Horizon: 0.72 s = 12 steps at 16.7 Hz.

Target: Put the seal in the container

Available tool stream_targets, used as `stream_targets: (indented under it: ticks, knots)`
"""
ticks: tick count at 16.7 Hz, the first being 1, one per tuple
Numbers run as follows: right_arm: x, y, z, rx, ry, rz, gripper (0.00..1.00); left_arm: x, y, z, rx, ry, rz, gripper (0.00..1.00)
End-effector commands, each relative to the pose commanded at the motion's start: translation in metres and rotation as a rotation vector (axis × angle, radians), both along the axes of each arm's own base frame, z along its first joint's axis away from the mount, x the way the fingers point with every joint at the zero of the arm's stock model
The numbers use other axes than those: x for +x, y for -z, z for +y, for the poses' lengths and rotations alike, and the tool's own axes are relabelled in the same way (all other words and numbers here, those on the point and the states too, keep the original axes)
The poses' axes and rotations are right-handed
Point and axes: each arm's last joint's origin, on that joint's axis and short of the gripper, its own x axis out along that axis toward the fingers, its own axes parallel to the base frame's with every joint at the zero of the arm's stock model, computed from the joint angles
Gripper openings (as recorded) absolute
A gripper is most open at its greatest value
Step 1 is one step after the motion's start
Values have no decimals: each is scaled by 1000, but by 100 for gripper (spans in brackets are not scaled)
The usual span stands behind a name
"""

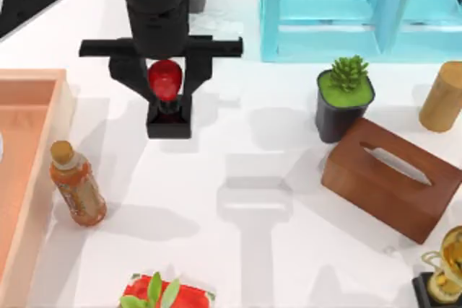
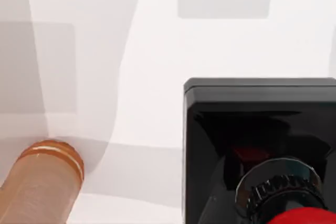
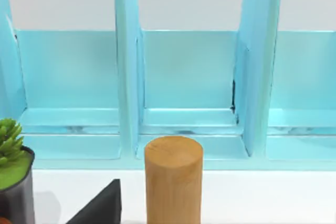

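Left gripper (image 1: 165,81) sits at the table's (image 1: 274,178) far left-centre, fingers on either side of the seal's red knob and clamped on it. Seal (image 1: 168,102) is upright, its black square base just below the fingers; whether the base touches the table or is slightly raised cannot be told. In the left wrist view the seal (image 2: 260,129) shows as black block with ribbed collar and red knob edge, the bottle's cap end (image 2: 50,166) nearby.

Container (image 1: 29,171) lies along the table's left edge, well apart from the seal. Orange bottle (image 1: 76,185) lies tilted just beside the container's right wall.

Right side: turquoise shelf unit (image 1: 361,12), potted succulent (image 1: 345,99), brown tissue box (image 1: 393,178), wooden cylinder (image 1: 442,97). The right wrist view faces the shelf unit (image 3: 184,77) with the cylinder (image 3: 173,179) before it.
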Motion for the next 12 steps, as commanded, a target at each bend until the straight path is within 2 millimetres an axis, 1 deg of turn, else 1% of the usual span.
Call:
stream_targets:
  ticks: [2,3,4,6,8,9,10,11,12]
  knots:
    - [0,0,0,0,0,0,100,7,-5,31,5,0,7,0]
    - [0,0,0,0,0,0,100,11,-8,52,7,-1,12,0]
    - [0,0,0,0,0,0,100,15,-12,78,10,-2,19,0]
    - [0,0,0,0,0,0,100,16,-18,135,15,-3,38,0]
    - [0,0,0,0,0,0,100,8,-24,194,15,-3,59,0]
    - [0,0,0,0,0,0,100,1,-27,219,13,-3,66,0]
    - [0,0,0,0,0,0,100,-8,-31,241,11,-3,72,0]
    - [0,0,0,0,0,0,100,-16,-34,259,8,-2,75,0]
    - [0,0,0,0,0,0,100,-24,-37,273,6,-2,76,0]
